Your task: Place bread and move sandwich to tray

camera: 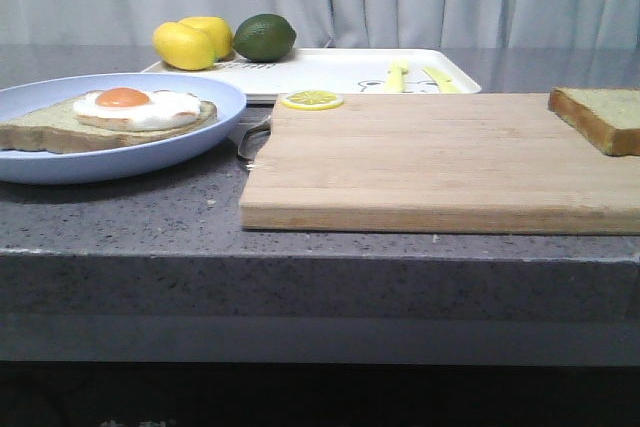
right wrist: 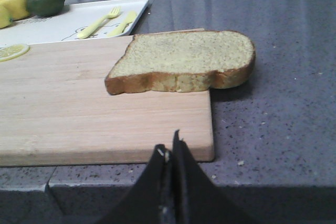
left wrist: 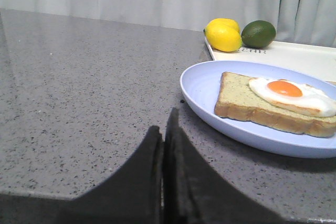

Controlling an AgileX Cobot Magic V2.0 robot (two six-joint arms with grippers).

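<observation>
The bread point(camera: 600, 117) lies on the right end of the wooden cutting board point(camera: 430, 162); it also shows in the right wrist view point(right wrist: 184, 61). A flat slice bearing a fried egg point(camera: 110, 117) lies on the light-blue plate point(camera: 200, 142) at the left, also in the left wrist view point(left wrist: 273, 100). The white tray point(camera: 330, 72) stands behind the board. My left gripper point(left wrist: 164, 124) is shut and empty, low over the counter beside the plate point(left wrist: 205, 103). My right gripper point(right wrist: 170, 148) is shut and empty at the board's near corner. Neither gripper shows in the front view.
Two yellow lemons point(camera: 190, 42) and a green avocado point(camera: 265, 37) sit at the tray's back left. A yellow fork and knife point(camera: 415, 77) lie on the tray. A lemon slice point(camera: 311, 100) rests on the board's far left corner. Grey counter point(camera: 320, 267) has a front edge close by.
</observation>
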